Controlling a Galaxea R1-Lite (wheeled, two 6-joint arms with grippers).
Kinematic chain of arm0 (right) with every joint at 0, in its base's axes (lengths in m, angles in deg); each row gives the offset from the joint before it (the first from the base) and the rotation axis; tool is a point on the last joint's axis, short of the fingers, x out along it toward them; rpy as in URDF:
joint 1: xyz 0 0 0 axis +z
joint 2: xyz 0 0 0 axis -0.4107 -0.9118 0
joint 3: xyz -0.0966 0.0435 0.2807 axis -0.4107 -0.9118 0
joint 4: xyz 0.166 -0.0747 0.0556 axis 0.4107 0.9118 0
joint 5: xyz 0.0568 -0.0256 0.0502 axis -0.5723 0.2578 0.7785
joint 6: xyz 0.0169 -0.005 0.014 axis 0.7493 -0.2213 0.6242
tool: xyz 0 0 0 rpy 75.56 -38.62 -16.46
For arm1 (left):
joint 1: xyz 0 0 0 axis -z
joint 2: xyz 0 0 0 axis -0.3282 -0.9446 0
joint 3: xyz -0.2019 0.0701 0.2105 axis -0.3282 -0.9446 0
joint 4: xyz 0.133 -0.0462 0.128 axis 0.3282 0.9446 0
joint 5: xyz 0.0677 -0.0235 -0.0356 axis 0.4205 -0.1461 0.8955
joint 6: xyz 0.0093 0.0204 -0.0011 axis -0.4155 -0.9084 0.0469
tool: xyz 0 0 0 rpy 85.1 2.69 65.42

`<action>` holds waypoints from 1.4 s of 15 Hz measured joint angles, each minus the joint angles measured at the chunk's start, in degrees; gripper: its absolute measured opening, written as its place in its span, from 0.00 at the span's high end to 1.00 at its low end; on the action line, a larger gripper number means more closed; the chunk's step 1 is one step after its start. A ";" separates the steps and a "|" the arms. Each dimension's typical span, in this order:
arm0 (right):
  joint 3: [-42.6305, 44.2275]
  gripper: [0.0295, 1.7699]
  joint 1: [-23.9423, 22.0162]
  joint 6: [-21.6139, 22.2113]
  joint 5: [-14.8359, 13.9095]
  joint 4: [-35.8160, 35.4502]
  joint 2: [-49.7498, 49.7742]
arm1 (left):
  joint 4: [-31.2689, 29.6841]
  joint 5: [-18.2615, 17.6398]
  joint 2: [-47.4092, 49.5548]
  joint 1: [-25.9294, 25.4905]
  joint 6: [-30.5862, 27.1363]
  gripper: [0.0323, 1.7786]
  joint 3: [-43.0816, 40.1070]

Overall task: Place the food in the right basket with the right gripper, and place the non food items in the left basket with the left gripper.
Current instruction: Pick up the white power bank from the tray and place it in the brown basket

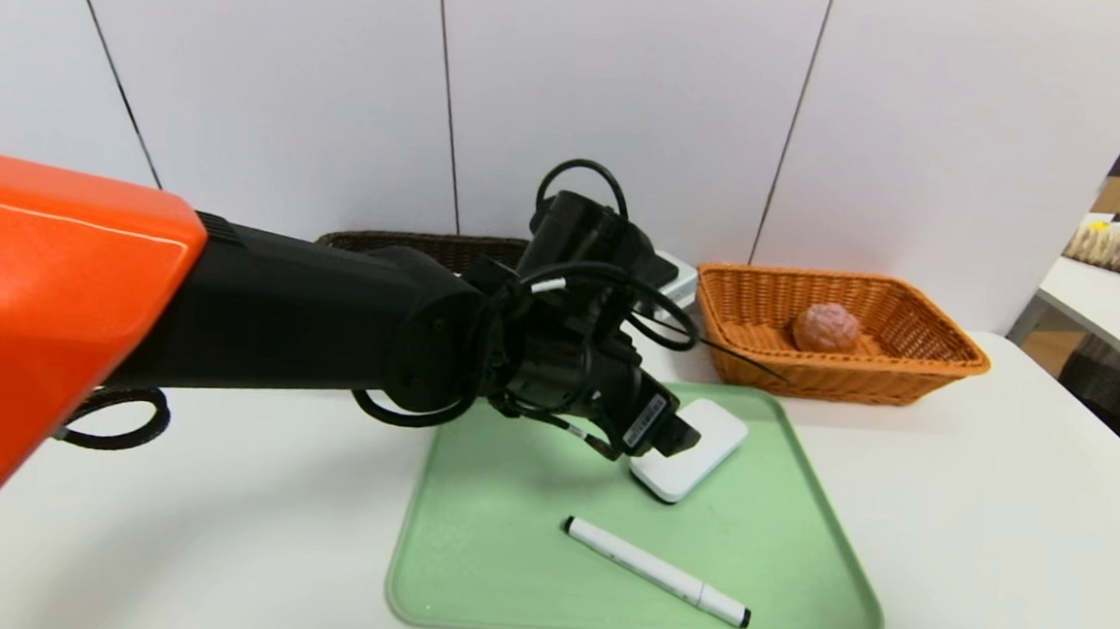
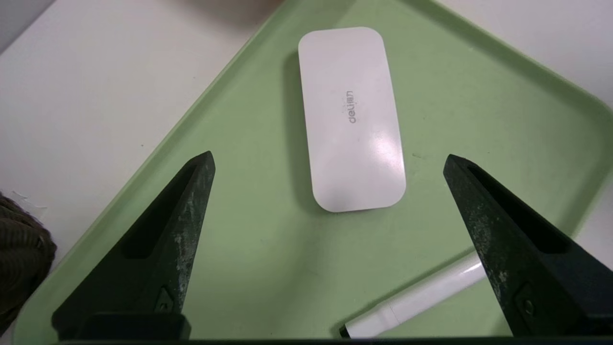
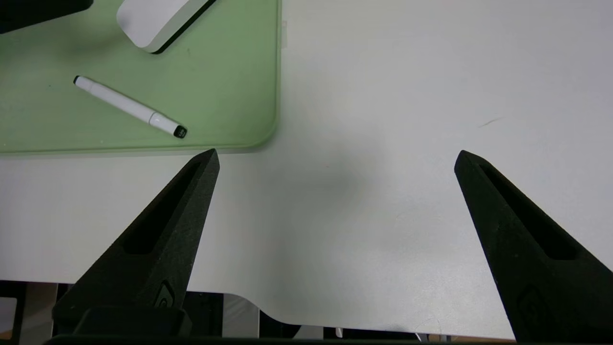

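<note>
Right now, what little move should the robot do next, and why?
I think the left gripper should ease down around the white deli box. Its fingers are wide open on either side of that box, which isn't food and lies on the green tray. The right gripper can wait, open over the table.

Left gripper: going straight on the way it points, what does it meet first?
Probably the white eraser, lying between the open fingers of the left gripper in its wrist view; the remaining gap is hard to judge.

White table (image 1: 974,534) beneath a green tray (image 1: 506,564) and two baskets, dark (image 1: 380,242) and orange (image 1: 829,375).
</note>
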 joint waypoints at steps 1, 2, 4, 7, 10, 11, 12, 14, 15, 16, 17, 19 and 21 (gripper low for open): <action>-0.22 0.04 -0.09 -0.02 -0.02 0.02 0.00 | 0.00 0.11 -1.07 0.41 0.17 0.05 0.28; -0.28 0.04 -0.12 0.00 -0.02 -0.06 0.00 | 0.11 0.18 -2.07 0.89 0.66 0.05 0.80; -0.35 0.04 -0.17 0.00 0.00 -0.05 0.00 | 0.38 0.60 -3.84 1.77 2.32 0.05 2.22; -0.41 0.04 -0.28 -0.02 -0.10 0.06 0.17 | 0.41 2.06 -6.18 3.29 3.08 0.05 4.33; -0.49 0.04 -0.34 0.00 -0.10 0.06 0.30 | 0.60 2.33 -7.83 4.23 4.88 0.05 6.75; -0.66 0.04 -0.34 0.00 -0.07 0.05 0.33 | 0.63 2.41 -8.55 4.50 5.16 0.05 7.58; -0.72 0.04 -0.34 0.01 -0.05 0.00 0.37 | 0.68 2.80 -9.24 4.61 5.27 0.05 8.24; -0.80 0.04 -0.34 0.00 -0.05 0.00 0.44 | 0.62 3.46 -10.69 4.58 5.32 0.05 9.51; -0.80 0.04 -0.34 -0.02 -0.07 0.00 0.46 | 0.63 3.57 -11.56 4.55 5.35 0.05 10.46; -0.85 0.04 -0.34 0.00 -0.07 0.02 0.48 | 0.62 3.72 -12.46 4.56 5.49 0.05 11.67; -0.88 0.04 -0.34 0.00 -0.05 0.02 0.52 | 0.63 3.91 -13.45 4.50 5.83 0.05 12.96; -0.88 0.04 -0.34 -0.05 -0.02 0.00 0.63 | 0.68 4.33 -15.52 4.25 6.28 0.05 15.06; -0.91 0.04 -0.34 -0.07 0.00 0.05 1.00 | 0.74 4.40 -17.15 4.06 6.41 0.05 16.38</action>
